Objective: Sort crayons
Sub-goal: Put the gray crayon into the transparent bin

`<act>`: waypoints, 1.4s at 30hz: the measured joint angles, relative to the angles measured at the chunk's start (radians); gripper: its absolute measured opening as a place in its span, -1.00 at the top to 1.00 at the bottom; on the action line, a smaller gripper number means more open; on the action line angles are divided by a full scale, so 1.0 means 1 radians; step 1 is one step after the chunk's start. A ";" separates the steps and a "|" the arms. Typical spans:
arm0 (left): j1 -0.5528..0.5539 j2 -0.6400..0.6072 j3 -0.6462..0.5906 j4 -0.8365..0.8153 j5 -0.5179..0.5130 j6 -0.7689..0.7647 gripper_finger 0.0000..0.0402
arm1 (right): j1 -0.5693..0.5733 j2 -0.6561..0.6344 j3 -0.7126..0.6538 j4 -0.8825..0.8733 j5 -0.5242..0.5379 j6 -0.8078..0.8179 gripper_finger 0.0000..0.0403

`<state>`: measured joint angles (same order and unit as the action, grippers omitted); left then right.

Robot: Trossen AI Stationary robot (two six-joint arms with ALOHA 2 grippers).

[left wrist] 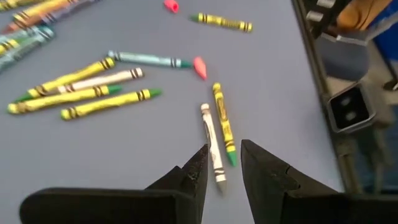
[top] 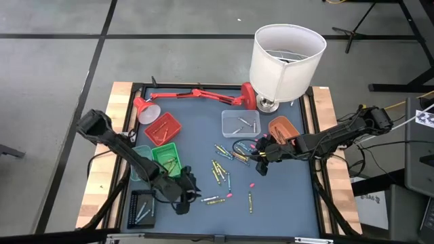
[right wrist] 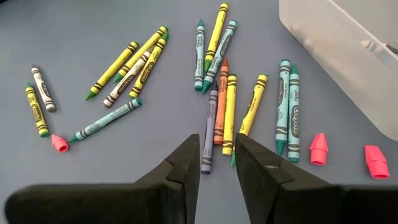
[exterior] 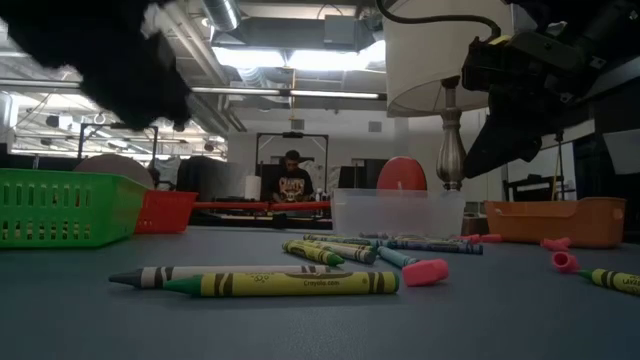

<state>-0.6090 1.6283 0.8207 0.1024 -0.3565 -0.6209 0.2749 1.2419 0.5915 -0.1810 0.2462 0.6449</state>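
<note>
Many crayons lie flat on the blue-grey table top (top: 285, 196). The main cluster (top: 224, 159) is in the middle, and in the right wrist view it shows yellow, blue, orange and grey sticks (right wrist: 217, 106). My left gripper (top: 192, 196) hovers open near the table's front, its fingers either side of a white crayon (left wrist: 213, 146). A yellow-green crayon (left wrist: 223, 124) lies beside that one. My right gripper (top: 261, 161) hangs open above the cluster's right part, over a grey-violet crayon (right wrist: 208, 134). It is well off the table in the low view (exterior: 510, 110).
Small trays ring the crayons: red (top: 163, 127), green (top: 166, 157), clear (top: 241, 123), orange (top: 283, 129) and black (top: 142, 207). A white-shaded lamp (top: 288, 57) and a red desk lamp (top: 196, 95) stand at the far edge. Pink bits (right wrist: 318, 148) lie scattered.
</note>
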 joint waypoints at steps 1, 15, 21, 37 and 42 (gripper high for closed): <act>0.000 0.021 0.000 0.014 0.004 0.003 0.60 | 0.000 0.000 0.000 0.000 0.000 0.000 0.51; -0.036 0.183 0.000 0.087 0.007 0.005 0.60 | 0.000 0.000 0.000 0.000 0.000 0.000 0.51; -0.048 0.219 0.000 0.152 0.003 0.007 0.60 | 0.000 0.000 0.000 0.000 0.000 0.000 0.51; -0.045 0.290 0.001 0.207 -0.016 0.055 0.60 | 0.000 0.000 0.000 0.000 0.000 0.000 0.51; -0.044 0.290 0.001 0.204 -0.029 0.055 0.64 | 0.000 0.000 0.000 0.000 0.000 0.000 0.51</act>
<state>-0.6527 1.9186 0.8219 0.3067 -0.3854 -0.5657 0.2751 1.2419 0.5915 -0.1812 0.2462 0.6449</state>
